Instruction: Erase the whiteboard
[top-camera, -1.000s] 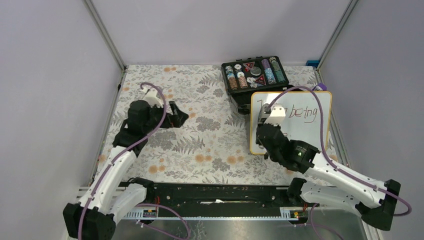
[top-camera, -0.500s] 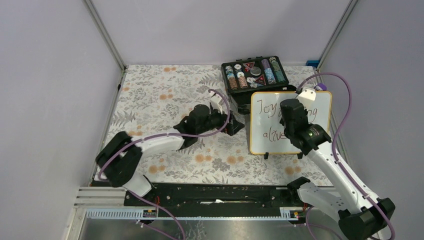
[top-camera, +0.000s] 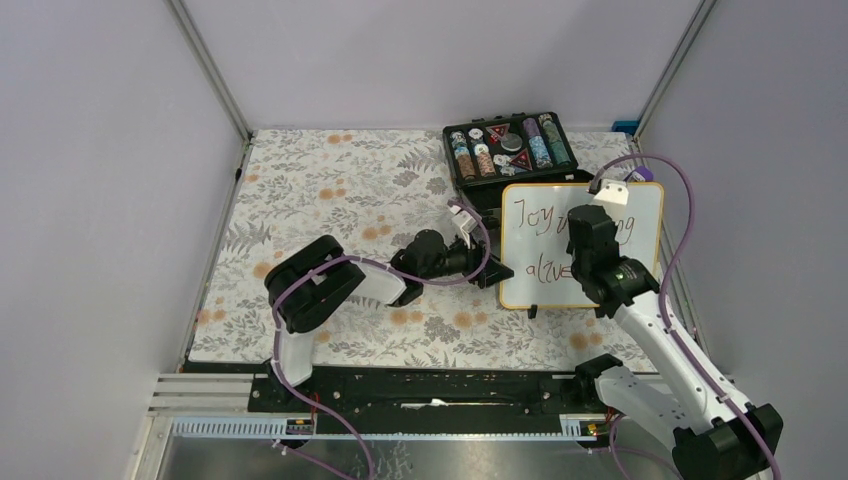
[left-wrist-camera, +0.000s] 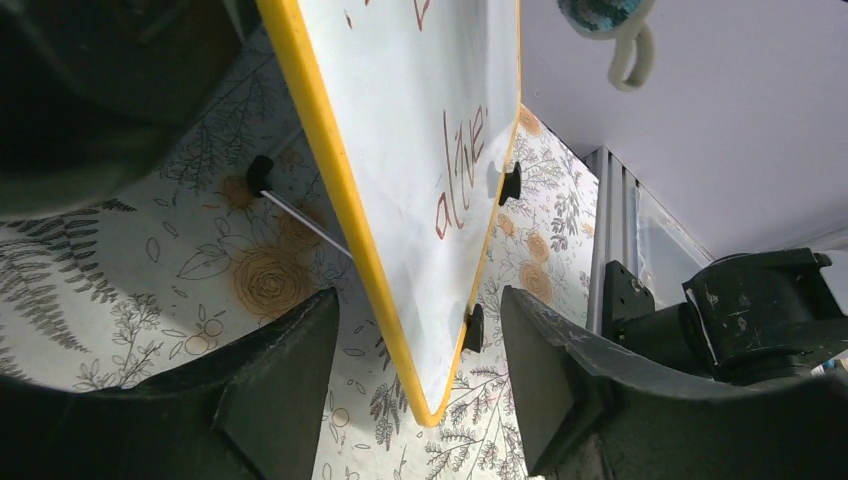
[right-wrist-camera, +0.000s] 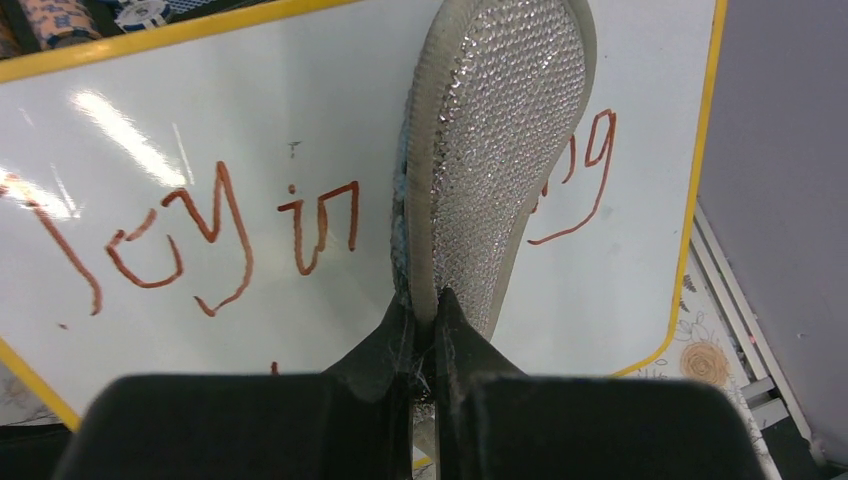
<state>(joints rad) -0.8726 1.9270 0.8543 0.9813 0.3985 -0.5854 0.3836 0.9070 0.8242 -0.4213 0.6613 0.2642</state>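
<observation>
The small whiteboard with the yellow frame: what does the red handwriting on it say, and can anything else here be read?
"Joy in": red handwriting, top line of the white board with the yellow frame.
Next word: only a final "g" shows; a grey mesh pad covers the rest.
"alive": red, lower line, left wrist view.
Black case of coloured chips: markings too small to read.

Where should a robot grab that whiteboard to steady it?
Grip the whiteboard by its thin left edge, near the lower corner, from the left. The board stands propped on small feet, so that edge clears the table and is thin enough to pinch. The left gripper straddles it there.
</observation>
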